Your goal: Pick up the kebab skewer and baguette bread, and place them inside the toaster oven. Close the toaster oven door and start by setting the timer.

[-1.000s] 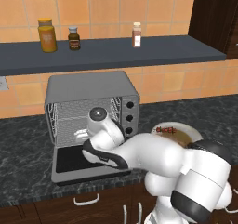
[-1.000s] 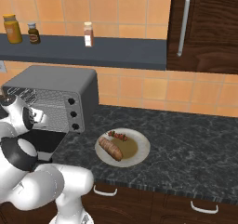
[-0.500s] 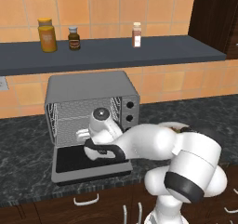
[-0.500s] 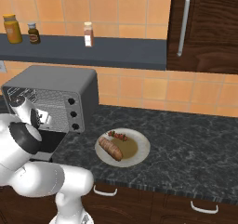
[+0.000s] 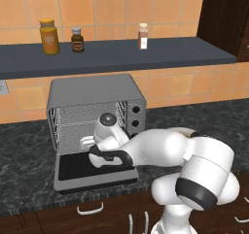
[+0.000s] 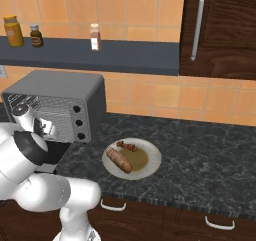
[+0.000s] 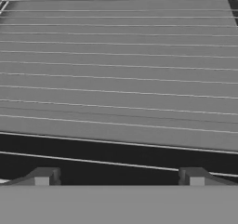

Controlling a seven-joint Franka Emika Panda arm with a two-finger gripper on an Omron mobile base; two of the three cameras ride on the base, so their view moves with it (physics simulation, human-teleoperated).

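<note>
The grey toaster oven (image 5: 97, 90) (image 6: 55, 87) stands on the dark counter with its door (image 5: 73, 169) dropped flat open. My gripper (image 5: 87, 142) (image 6: 46, 129) (image 7: 119, 176) is at the oven's mouth, just above the door, open with nothing between its fingers. In the hand view the wire rack (image 7: 119, 69) lies bare straight ahead. To the oven's right a white plate (image 6: 150, 157) carries the golden-brown baguette bread (image 6: 119, 160) and, behind it, the kebab skewer (image 6: 127, 146) with its red chunks.
A dark shelf (image 5: 160, 53) above the oven bears an orange jar (image 5: 49, 36), a small dark bottle (image 5: 77, 40) and a shaker (image 5: 143, 36). A tall dark cabinet (image 6: 220, 30) hangs at the right. Three black knobs (image 6: 76, 122) line the oven's right side.
The hand has stayed at the oven's mouth while the elbow and upper arm rose slightly. Plate, bread and skewer have not moved.
</note>
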